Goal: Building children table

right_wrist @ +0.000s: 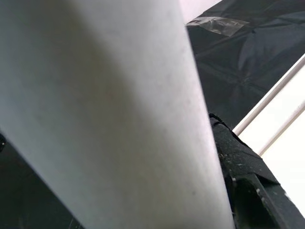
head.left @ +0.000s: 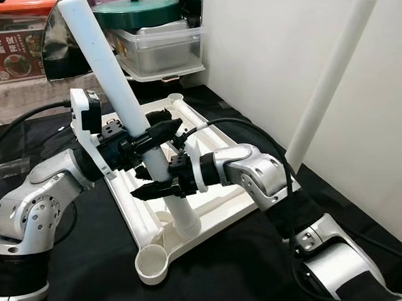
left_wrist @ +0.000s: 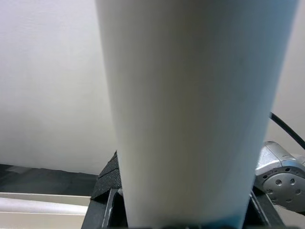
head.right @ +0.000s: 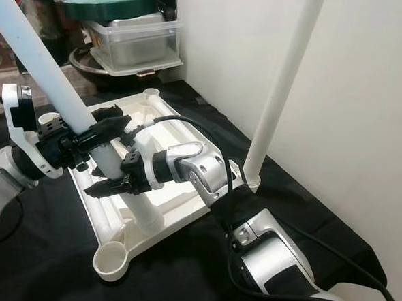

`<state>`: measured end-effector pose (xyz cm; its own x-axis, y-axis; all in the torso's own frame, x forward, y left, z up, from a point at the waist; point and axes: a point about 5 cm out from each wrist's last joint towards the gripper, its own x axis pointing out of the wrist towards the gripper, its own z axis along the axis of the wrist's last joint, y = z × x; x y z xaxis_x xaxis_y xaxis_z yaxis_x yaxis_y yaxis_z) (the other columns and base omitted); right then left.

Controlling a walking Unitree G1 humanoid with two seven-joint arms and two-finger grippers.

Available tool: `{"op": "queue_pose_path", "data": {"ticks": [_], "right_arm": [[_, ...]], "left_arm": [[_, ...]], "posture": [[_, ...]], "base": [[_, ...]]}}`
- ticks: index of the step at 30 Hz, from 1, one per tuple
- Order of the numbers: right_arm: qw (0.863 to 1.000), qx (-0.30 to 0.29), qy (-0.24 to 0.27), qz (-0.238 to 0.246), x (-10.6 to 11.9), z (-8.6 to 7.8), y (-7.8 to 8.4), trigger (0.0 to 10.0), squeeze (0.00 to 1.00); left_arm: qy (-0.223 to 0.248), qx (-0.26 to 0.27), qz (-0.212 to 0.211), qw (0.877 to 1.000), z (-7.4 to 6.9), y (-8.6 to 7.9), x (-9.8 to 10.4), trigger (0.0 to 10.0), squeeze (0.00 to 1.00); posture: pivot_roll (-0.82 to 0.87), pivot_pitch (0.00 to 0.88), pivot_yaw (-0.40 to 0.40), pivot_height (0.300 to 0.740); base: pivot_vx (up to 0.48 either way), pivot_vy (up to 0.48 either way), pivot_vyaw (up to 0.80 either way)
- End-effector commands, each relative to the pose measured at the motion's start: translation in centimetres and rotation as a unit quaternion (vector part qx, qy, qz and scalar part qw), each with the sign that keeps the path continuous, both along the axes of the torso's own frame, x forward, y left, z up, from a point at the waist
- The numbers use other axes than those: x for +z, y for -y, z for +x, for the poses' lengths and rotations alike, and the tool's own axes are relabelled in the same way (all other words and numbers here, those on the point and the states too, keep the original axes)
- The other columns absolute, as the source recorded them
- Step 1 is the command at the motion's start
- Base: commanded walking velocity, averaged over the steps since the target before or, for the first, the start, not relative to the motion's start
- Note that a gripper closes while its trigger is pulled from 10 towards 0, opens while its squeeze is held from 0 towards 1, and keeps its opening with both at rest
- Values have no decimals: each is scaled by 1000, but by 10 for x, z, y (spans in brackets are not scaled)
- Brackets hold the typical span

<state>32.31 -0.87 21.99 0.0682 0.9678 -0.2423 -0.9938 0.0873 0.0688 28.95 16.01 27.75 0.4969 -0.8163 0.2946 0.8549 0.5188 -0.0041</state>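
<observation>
White plastic is what you are working with: in the left eye view an upturned tabletop (head.left: 211,208) lies on the black cloth (head.left: 92,266), and a long white leg (head.left: 119,94) rises from it, leaning away toward the bins at the back. Your left gripper (head.left: 160,134) is closed around that leg about halfway up, and your right gripper (head.left: 155,189) is clamped on it lower down, just above the base that meets the tabletop. A round empty socket (head.left: 152,264) sits at the near corner.

In the right eye view, you can see a second leg (head.right: 283,91) already standing in the corner by the white wall (head.right: 362,113), tilted slightly. A clear lidded bin (head.right: 134,45) with a green lid (head.right: 113,4) on top stands behind the tabletop.

Your left wrist view has the leg pressed between the black fingers (left_wrist: 102,191), with the right arm's silver joint (left_wrist: 281,179) beside it.

Your right wrist view shows the leg against one black finger (right_wrist: 238,167), over the dark cloth.
</observation>
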Motion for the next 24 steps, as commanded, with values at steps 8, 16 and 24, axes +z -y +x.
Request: {"op": "queue_pose_path", "data": {"ticks": [8, 16, 24], "right_arm": [[1000, 6, 0, 18, 7, -5, -5, 0, 0], [999, -19, 1, 26, 9, 0, 2, 0, 0], [998, -53, 5, 32, 13, 9, 14, 0, 0]], "left_arm": [[-1, 13, 20, 1000, 5, 4, -3, 10000, 1000], [25, 61, -13, 998, 12, -3, 9, 10000, 1000], [48, 46, -77, 995, -1, -10, 34, 10000, 1000]], "posture": [[24, 0, -78, 740], [23, 0, -69, 740], [25, 0, -70, 740]], "base": [[0, 0, 0], [0, 0, 0], [0, 0, 0]]}}
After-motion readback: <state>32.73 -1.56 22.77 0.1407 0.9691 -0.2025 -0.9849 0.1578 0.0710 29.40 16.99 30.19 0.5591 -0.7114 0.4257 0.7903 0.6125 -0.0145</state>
